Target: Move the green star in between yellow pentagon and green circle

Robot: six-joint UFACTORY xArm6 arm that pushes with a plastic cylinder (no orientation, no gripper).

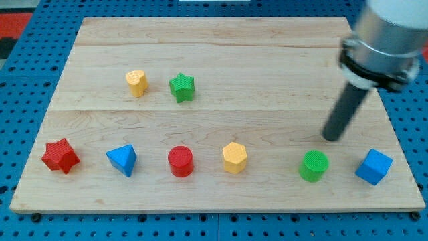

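The green star (181,87) sits in the upper middle-left of the wooden board. A yellow heart (136,83) stands just to its left. The green circle (314,165) stands near the bottom right. My tip (330,138) is at the right of the board, just above and slightly right of the green circle, far to the right of the green star and touching no block.
Along the bottom row stand a red star (60,156), a blue triangle (122,159), a red circle (180,161), a yellow hexagon (235,157) and a blue cube (373,167). The wooden board (214,40) lies on a blue pegboard.
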